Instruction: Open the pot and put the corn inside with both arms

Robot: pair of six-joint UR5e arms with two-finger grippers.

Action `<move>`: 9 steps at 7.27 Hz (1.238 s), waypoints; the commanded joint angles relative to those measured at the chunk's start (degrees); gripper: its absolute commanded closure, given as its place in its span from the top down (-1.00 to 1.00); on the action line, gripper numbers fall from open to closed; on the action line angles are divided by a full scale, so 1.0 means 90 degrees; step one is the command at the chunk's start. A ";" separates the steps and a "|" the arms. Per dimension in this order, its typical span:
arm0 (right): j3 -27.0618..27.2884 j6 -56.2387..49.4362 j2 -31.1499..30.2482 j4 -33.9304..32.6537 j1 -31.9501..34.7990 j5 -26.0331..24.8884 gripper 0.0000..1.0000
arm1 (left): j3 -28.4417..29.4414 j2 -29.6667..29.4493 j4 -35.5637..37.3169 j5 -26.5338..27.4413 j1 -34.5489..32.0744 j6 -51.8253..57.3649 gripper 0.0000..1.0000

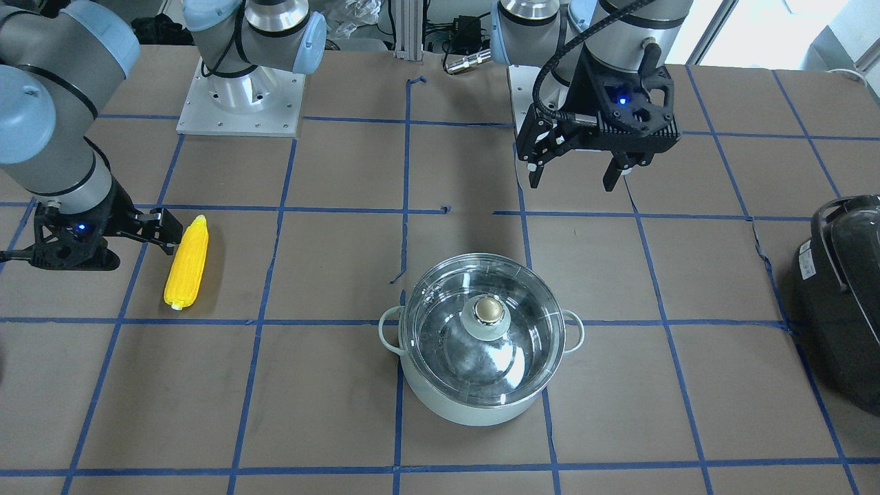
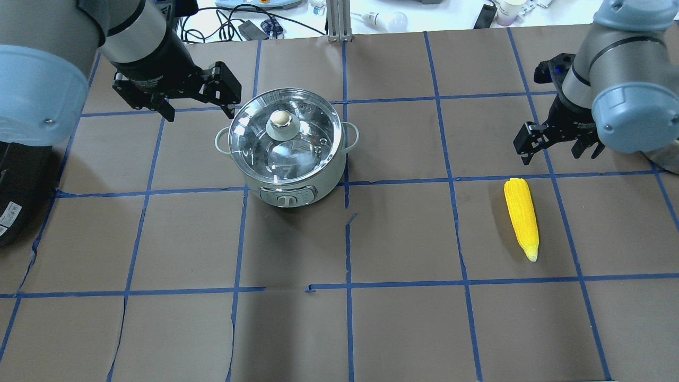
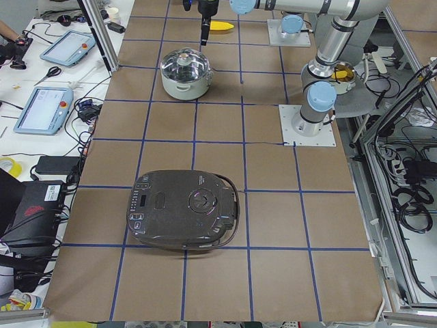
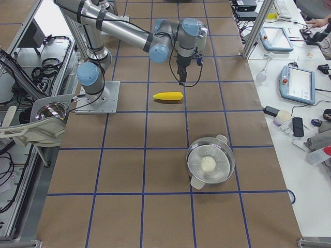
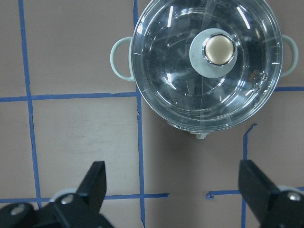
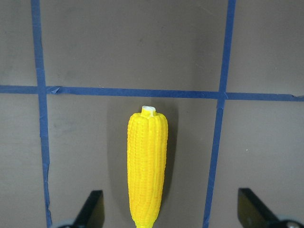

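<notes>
No legible text, brand, number or sign in any view. White label (image 1: 807, 265) on black appliance (image 1: 849, 309) at left edge of table (image 1: 344, 385): print too small to read. Panel with dial (image 2: 287, 197) on pot (image 2: 326, 180) wall: markings blurred, unreadable.

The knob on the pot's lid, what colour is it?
The knob is cream-coloured; the left wrist view shows it best.

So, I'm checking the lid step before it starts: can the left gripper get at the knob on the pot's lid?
Probably yes: the left gripper hangs open near the pot, and nothing covers the knob or lies between them.
</notes>
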 commanded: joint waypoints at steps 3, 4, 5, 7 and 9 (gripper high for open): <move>0.1031 0.0129 0.0453 -0.1333 -0.0173 0.0251 1.00 | 0.0524 -0.1844 0.1173 0.0014 -0.0414 -0.1101 1.00; 0.1051 0.0139 0.0648 -0.1422 -0.0173 0.0263 1.00 | 0.0875 -0.2303 0.1184 0.0024 -0.0589 -0.1297 1.00; 0.1061 0.0139 0.0785 -0.1423 -0.0173 0.0273 1.00 | 0.0995 -0.2559 0.1222 0.0015 -0.0668 -0.1415 1.00; 0.1129 0.0120 0.0952 -0.1607 -0.0173 0.0205 1.00 | 0.0957 -0.2708 0.1291 0.0014 -0.0718 -0.1417 1.00; 0.1178 0.0129 0.1040 -0.1686 -0.0173 0.0252 0.96 | 0.0947 -0.2728 0.1194 0.0015 -0.0728 -0.1358 0.56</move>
